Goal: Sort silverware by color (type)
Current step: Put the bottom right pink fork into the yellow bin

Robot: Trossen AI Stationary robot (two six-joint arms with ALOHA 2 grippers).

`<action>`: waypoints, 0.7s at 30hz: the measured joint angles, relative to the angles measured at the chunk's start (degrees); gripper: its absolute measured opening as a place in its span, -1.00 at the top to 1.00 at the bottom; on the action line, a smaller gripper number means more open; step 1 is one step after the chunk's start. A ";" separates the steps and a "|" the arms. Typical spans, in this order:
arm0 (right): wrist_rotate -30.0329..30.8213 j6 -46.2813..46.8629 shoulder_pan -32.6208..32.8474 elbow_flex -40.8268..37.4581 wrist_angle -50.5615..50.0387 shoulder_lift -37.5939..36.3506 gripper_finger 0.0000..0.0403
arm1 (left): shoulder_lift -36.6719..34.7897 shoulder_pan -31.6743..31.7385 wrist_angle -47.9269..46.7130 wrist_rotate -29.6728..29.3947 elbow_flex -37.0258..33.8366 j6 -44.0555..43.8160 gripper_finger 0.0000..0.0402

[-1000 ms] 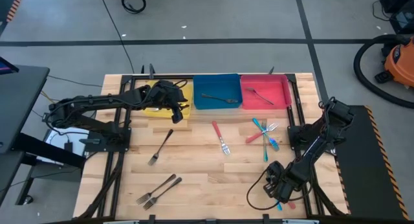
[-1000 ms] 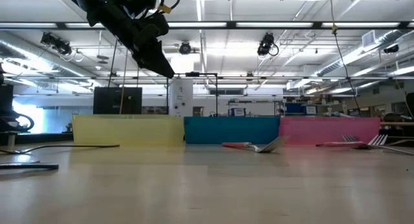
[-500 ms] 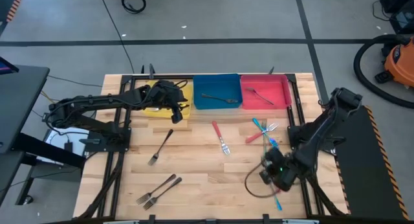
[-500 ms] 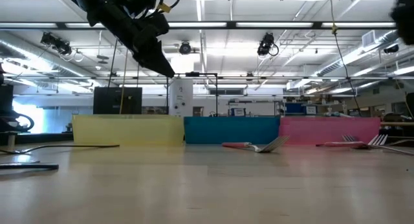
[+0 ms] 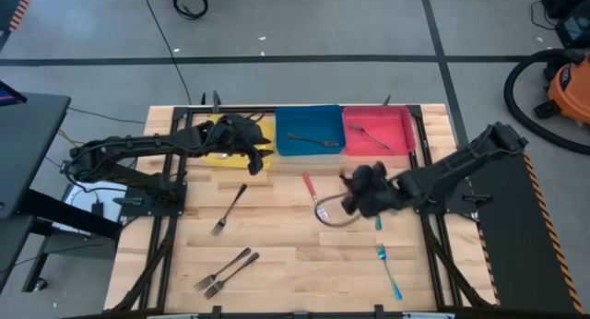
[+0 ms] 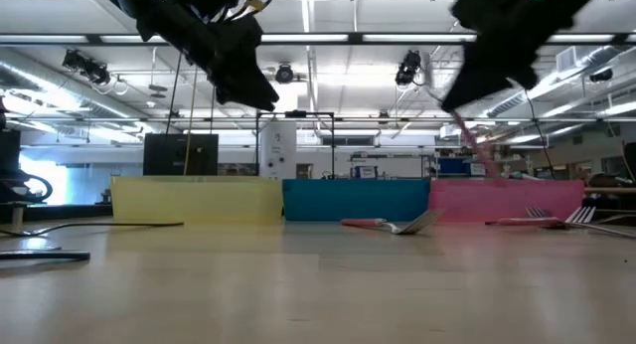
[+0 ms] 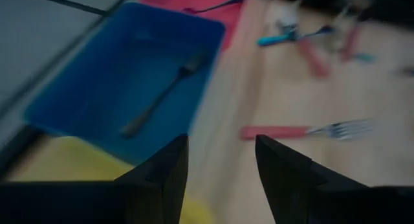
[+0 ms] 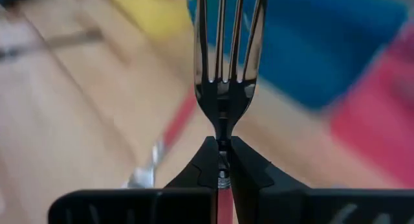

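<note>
High view: left gripper [image 5: 255, 153] over the yellow bin [image 5: 221, 146], fingers apart, empty. Right gripper [image 5: 355, 197] above mid-table beside a red-handled fork [image 5: 313, 195]. Blue bin [image 5: 309, 131] and red bin [image 5: 378, 127] each hold one grey fork. Three grey forks lie on the table's left half; a teal-handled utensil [image 5: 391, 274] lies near the front right.

Low view: both arms hang above the table; a red-handled fork [image 6: 390, 225] lies before the blue bin.

Left wrist view: fingers [image 7: 165, 169] spread, nothing between.

Right wrist view: fingers clamped on a fork [image 8: 224, 62], tines pointing away, handle reddish at the grip.
</note>
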 joint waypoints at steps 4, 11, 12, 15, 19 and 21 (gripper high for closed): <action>-3.17 -19.19 -6.25 0.00 18.33 0.41 0.90 | 2.00 -1.61 4.20 5.21 0.00 -3.51 0.12; -8.06 -37.43 -11.52 0.01 39.82 0.46 0.90 | 9.18 -6.70 12.88 5.45 0.00 -7.16 0.14; -8.94 -38.53 -12.03 0.02 41.40 0.46 0.90 | 10.45 -7.22 15.65 5.44 0.00 -8.10 0.14; -11.41 -39.79 -13.30 0.02 43.63 0.46 0.90 | 13.87 -8.23 24.62 5.36 0.00 -9.98 0.14; -12.22 -40.01 -14.24 0.02 44.12 0.46 0.90 | 17.75 -8.70 33.92 5.29 0.00 -10.26 0.14; -12.30 -40.03 -14.57 0.02 44.07 0.46 0.90 | 19.30 -8.69 38.20 5.31 0.00 -10.27 0.14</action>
